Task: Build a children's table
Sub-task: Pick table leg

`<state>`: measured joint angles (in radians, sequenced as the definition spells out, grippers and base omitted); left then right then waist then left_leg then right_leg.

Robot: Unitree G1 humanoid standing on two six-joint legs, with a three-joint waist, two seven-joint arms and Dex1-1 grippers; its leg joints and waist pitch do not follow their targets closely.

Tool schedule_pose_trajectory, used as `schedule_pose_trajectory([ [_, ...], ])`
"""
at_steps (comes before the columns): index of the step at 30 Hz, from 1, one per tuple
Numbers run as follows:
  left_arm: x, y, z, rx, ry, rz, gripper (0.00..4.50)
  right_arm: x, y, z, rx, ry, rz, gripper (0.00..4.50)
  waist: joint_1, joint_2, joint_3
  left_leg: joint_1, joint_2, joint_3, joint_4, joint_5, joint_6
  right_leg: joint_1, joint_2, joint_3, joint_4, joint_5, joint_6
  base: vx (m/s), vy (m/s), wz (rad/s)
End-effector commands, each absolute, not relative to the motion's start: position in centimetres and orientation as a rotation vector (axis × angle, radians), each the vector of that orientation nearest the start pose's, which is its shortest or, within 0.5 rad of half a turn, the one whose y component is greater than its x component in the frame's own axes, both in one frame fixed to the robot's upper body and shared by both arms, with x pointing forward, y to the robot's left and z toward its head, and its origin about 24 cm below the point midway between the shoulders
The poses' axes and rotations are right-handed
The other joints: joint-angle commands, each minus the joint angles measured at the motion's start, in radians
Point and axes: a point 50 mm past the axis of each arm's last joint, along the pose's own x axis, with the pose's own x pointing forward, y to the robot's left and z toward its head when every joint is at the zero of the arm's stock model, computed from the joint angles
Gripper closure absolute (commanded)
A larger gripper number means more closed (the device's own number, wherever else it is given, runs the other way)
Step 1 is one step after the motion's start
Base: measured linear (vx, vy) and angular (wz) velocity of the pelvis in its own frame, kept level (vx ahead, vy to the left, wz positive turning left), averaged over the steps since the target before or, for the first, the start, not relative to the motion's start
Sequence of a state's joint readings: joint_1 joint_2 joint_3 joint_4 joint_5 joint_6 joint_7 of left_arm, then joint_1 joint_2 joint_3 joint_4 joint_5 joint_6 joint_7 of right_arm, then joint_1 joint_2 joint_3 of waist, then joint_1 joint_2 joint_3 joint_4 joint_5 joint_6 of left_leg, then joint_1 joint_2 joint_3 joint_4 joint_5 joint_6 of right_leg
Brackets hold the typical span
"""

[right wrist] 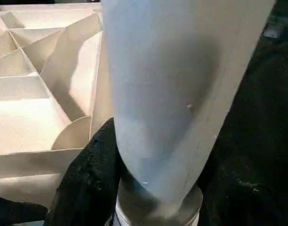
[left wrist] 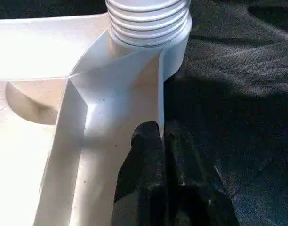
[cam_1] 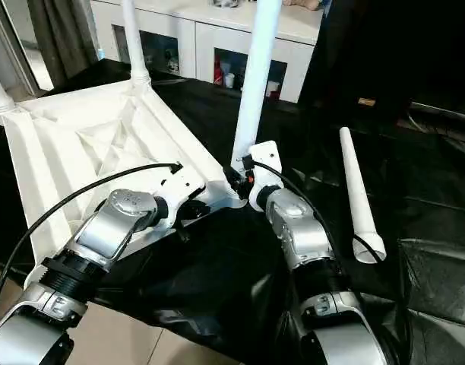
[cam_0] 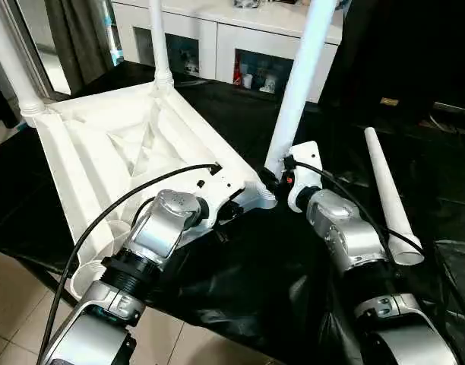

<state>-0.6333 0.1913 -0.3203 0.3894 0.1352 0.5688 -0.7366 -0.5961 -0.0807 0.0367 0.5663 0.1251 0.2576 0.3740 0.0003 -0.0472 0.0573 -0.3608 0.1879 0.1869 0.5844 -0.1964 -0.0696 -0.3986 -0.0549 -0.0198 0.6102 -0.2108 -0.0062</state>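
While the upturned children's table (cam_0: 103,152) lies on black sheeting (cam_0: 248,289), the left fingers (left wrist: 151,155), pressed shut, rest against its near corner and the right fingers (right wrist: 94,160) clasp the leg (cam_0: 301,84) rising there. Right, a loose leg (cam_0: 388,194) lies; beyond, a white cabinet (cam_0: 217,30) holds small items.

No lettering, label, brand mark or number can be read anywhere here, on the furniture or on the robot.
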Motion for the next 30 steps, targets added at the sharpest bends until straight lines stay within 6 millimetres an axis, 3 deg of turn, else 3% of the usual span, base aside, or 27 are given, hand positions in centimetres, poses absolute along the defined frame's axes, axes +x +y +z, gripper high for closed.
schedule_pose_trajectory([
  [1, 32.9, 5.4, 8.6, 0.442, 0.394, -1.008, 4.50, 32.6, -9.0, 0.9, 0.083, 0.526, 0.573, 1.88, 0.003, 0.016, -0.035, 0.008, 0.043, -0.025, -0.087, -0.329, -0.016, 0.020, -0.074, 0.043, -0.098, -0.316, -0.177, 0.000, 0.000, 0.00],
  [8, 32.9, 5.4, 9.2, 0.488, 0.313, -1.043, 4.50, 33.4, -9.1, 3.3, 0.176, 0.411, 0.661, 1.26, 0.011, 0.012, -0.042, 0.002, 0.044, -0.019, -0.082, -0.227, 0.011, 0.033, -0.072, 0.042, -0.084, -0.148, -0.212, 0.000, 0.000, 0.00],
  [9, 32.9, 5.6, 9.2, 0.487, 0.314, -1.055, 4.50, 33.4, -9.4, 4.0, 0.185, 0.381, 0.693, 1.26, 0.013, 0.016, -0.045, 0.000, 0.044, -0.018, -0.078, -0.189, 0.026, 0.038, -0.074, 0.042, -0.077, -0.087, -0.225, 0.000, 0.000, 0.00],
  [12, 32.7, 5.9, 9.3, 0.486, 0.295, -1.082, 4.50, 33.4, -9.9, 4.9, 0.172, 0.345, 0.753, 0.90, 0.014, 0.019, -0.045, -0.002, 0.044, -0.016, -0.074, -0.147, 0.041, 0.043, -0.073, 0.040, -0.070, -0.019, -0.250, 0.000, 0.000, 0.00],
  [13, 32.6, 6.0, 9.4, 0.488, 0.279, -1.102, 4.50, 33.2, -10.2, 5.2, 0.162, 0.329, 0.786, 0.90, 0.016, 0.015, -0.048, -0.002, 0.042, -0.014, -0.070, -0.127, 0.053, 0.048, -0.074, 0.041, -0.067, 0.013, -0.259, 0.000, 0.000, 0.00],
  [14, 32.5, 6.2, 9.3, 0.487, 0.279, -1.113, 4.50, 33.0, -10.5, 5.6, 0.151, 0.318, 0.815, 0.86, 0.019, 0.020, -0.049, -0.002, 0.043, -0.015, -0.069, -0.114, 0.060, 0.049, -0.075, 0.041, -0.065, 0.032, -0.264, 0.000, 0.000, 0.00],
  [15, 32.4, 6.3, 9.3, 0.486, 0.281, -1.120, 4.50, 32.9, -10.6, 5.7, 0.144, 0.312, 0.832, 0.86, 0.026, 0.021, -0.048, -0.002, 0.044, -0.012, -0.065, -0.081, 0.082, 0.051, -0.075, 0.041, -0.060, 0.082, -0.277, 0.000, 0.000, 0.00],
  [16, 32.3, 6.6, 9.3, 0.500, 0.259, -1.149, 4.50, 32.6, -11.1, 6.2, 0.119, 0.298, 0.882, 0.86, 0.028, 0.026, -0.048, -0.001, 0.044, -0.012, -0.064, -0.075, 0.087, 0.050, -0.075, 0.040, -0.059, 0.088, -0.282, 0.000, 0.000, 0.00],
  [19, 32.2, 7.0, 9.3, 0.512, 0.241, -1.174, 4.50, 32.0, -11.8, 6.6, 0.093, 0.288, 0.944, 0.86, 0.041, 0.027, -0.046, 0.002, 0.045, -0.008, -0.063, -0.079, 0.097, 0.050, -0.074, 0.040, -0.060, 0.074, -0.283, 0.000, 0.000, 0.00],
  [24, 30.8, 8.3, 9.0, 0.528, 0.240, -1.375, 4.50, 29.7, -14.0, 7.4, -0.025, 0.320, 1.151, 0.86, 0.055, 0.033, -0.047, 0.007, 0.047, -0.008, -0.064, -0.092, 0.083, 0.051, -0.073, 0.040, -0.056, 0.057, -0.273, 0.000, 0.000, 0.00],
  [30, 29.9, 9.2, 9.0, 0.503, 0.261, -1.475, 4.50, 29.0, -15.0, 7.3, -0.109, 0.366, 1.202, 0.86, 0.062, 0.033, -0.049, 0.009, 0.049, -0.006, -0.061, -0.089, 0.078, 0.048, -0.075, 0.038, -0.052, 0.058, -0.288, 0.000, 0.000, 0.00],
])
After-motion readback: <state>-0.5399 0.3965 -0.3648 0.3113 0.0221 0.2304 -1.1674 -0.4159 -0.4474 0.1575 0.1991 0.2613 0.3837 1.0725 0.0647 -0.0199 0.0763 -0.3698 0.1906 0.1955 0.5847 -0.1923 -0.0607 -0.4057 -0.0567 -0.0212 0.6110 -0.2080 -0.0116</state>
